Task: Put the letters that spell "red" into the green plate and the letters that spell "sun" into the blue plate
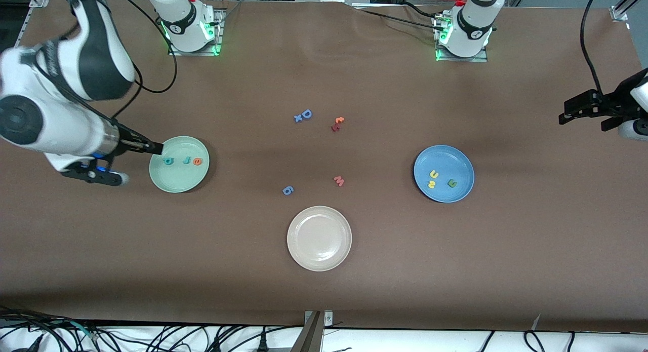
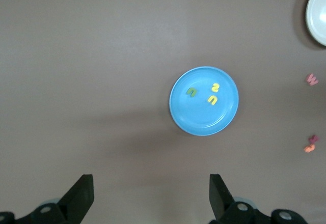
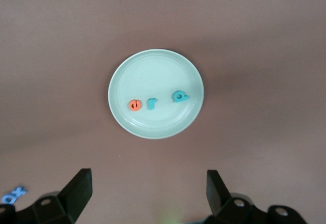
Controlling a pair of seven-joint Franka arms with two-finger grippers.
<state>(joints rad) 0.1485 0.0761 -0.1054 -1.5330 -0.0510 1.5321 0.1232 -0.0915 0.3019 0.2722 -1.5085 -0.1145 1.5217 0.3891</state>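
Brown matte table (image 1: 455,271), faintly creased near the top middle of the front view. Pale floor and a tangle of black cables (image 1: 152,337) along the bottom edge. Two white arm bases (image 1: 192,23) along the top edge, each lit green at the foot.

Middle of the frame: a blue capital "D" (image 1: 306,114) with a small blue piece touching it, a red and orange pair (image 1: 337,123) just beside. Lower down, a pinkish "w" (image 1: 338,181) and a blue "6" (image 1: 287,190). Lower still, a cream plate (image 1: 304,256) holding nothing.

Green plate (image 1: 177,182) toward the right arm's end, mid-height in the frame. In it, side by side: teal "d" (image 1: 167,160), teal "r" (image 1: 185,160), orange "e" (image 1: 197,161).

Blue plate (image 1: 463,164) toward the left arm's end, at much the same height. In it: yellow "s" (image 1: 434,174), yellow "u" (image 1: 432,184), green "n" (image 1: 451,183), close together.

Right gripper (image 1: 156,148) up over the green plate's rim, fingers spread wide, pinching nothing, partly covering that rim in the front view. Left gripper (image 1: 569,114) up over bare table at the frame's edge, well apart from the blue plate, fingers likewise spread wide and holding nothing.
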